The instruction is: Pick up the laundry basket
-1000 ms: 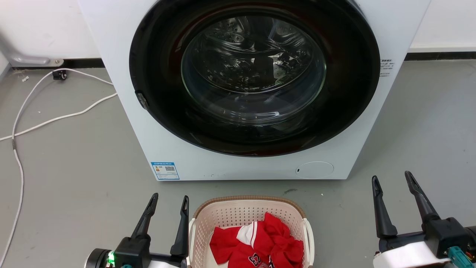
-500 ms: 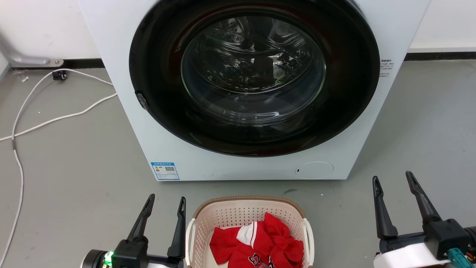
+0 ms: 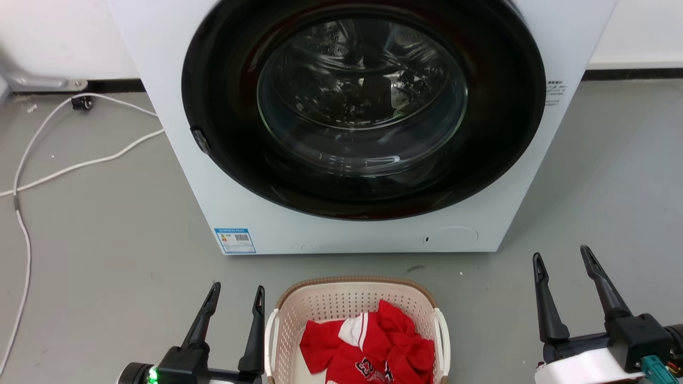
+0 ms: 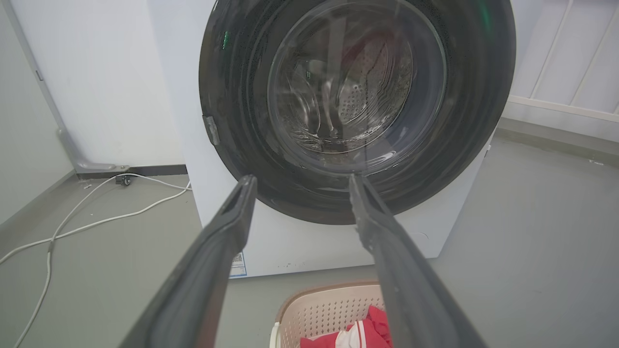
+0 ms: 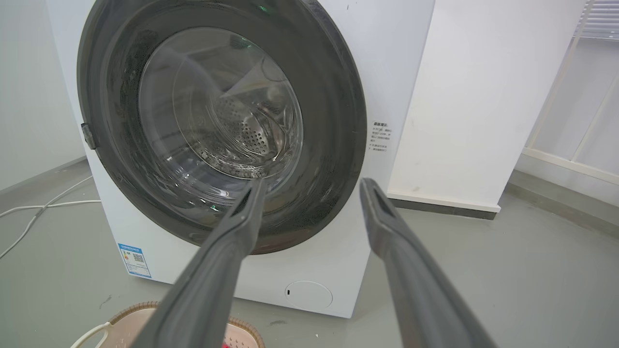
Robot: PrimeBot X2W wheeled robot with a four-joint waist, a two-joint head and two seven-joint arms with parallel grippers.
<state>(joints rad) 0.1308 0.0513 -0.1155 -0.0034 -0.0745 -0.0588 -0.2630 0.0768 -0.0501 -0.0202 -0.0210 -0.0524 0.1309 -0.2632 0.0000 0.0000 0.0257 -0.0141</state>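
Note:
The laundry basket (image 3: 320, 304), cream perforated plastic with a brown woven-look rim and white side handles, stands on the floor at the bottom centre of the head view, holding red and white clothing (image 3: 373, 352). My left gripper (image 3: 236, 289) is open just left of the basket's left handle, its fingers empty. Well right of the basket, my right gripper (image 3: 561, 257) is also open and empty. In the left wrist view the basket (image 4: 319, 309) lies below the open left gripper (image 4: 300, 180). In the right wrist view the basket rim (image 5: 130, 311) shows beneath the open right gripper (image 5: 312, 183).
A white front-loading washing machine (image 3: 176, 106) with a shut dark round door (image 3: 363, 106) stands right behind the basket. White cables (image 3: 80, 165) trail over the grey floor at the left. A white pillar (image 5: 474, 96) stands right of the machine.
My left gripper has slid a little left and down, away from the basket's handle. The head camera has tipped slightly, so the whole picture sits a bit higher. The right gripper holds still.

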